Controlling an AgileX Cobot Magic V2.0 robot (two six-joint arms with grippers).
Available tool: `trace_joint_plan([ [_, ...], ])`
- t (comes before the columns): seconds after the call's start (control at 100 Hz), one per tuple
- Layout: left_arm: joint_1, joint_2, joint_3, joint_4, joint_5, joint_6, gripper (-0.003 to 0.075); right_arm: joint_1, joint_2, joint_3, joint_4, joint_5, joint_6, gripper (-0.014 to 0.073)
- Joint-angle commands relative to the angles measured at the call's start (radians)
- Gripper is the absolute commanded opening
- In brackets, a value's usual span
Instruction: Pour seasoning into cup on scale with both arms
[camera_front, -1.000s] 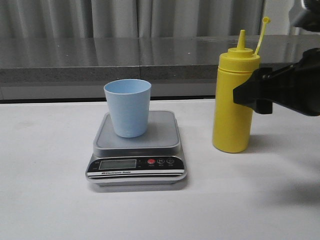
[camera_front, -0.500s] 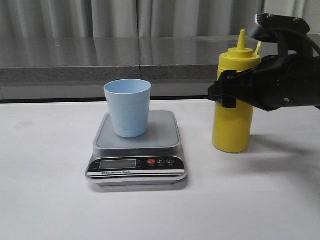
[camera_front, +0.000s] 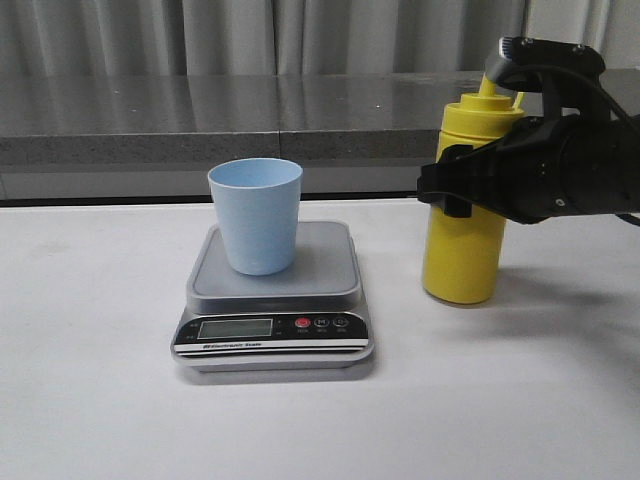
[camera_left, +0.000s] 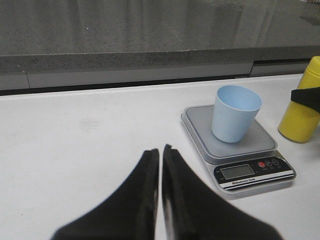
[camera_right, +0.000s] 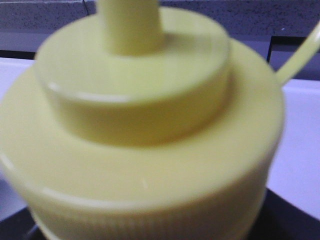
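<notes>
The yellow seasoning bottle (camera_front: 460, 250) stands on the white table right of the scale (camera_front: 325, 262). My right gripper (camera_front: 470, 190) is closed round the bottle's upper body, just below its cap. The bottle's cap (camera_right: 150, 125) fills the right wrist view, and the fingers are hidden there. The pale blue cup (camera_front: 256, 215) stands upright on the scale's platform. My left gripper (camera_left: 160, 150) is shut and empty, well above the table to the left of the scale (camera_left: 262, 142). The left wrist view also shows the cup (camera_left: 235, 112) and the bottle (camera_left: 300, 120). The left gripper is out of the front view.
A grey stone ledge (camera_front: 200, 120) runs along the back of the white table (camera_front: 100, 400), with curtains behind it. The scale's display and buttons (camera_front: 300, 325) face the front edge.
My right gripper came in from the right and closed round the bottle's upper part. The bottle has shifted slightly left. The cup and scale have not moved.
</notes>
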Motion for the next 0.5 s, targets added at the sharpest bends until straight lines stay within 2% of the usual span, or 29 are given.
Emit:
trace_joint_plan([
  [0.0, 0.002, 0.01, -0.026, -0.004, -0.074, -0.013, 0.001, 0.003, -0.038, -0.027, -0.006, -0.06, -0.012, -0.0018],
  [0.08, 0.002, 0.01, -0.026, -0.004, -0.074, -0.013, 0.001, 0.002, -0.048, -0.038, -0.006, -0.006, -0.092, -0.0057],
  [0.23, 0.002, 0.01, -0.026, -0.004, -0.074, -0.013, 0.001, 0.002, -0.078, -0.105, -0.07, 0.202, -0.256, -0.0061],
  [0.49, 0.002, 0.01, -0.026, -0.004, -0.074, -0.013, 0.001, 0.009, -0.118, -0.278, -0.35, 0.411, -0.262, -0.0058],
])
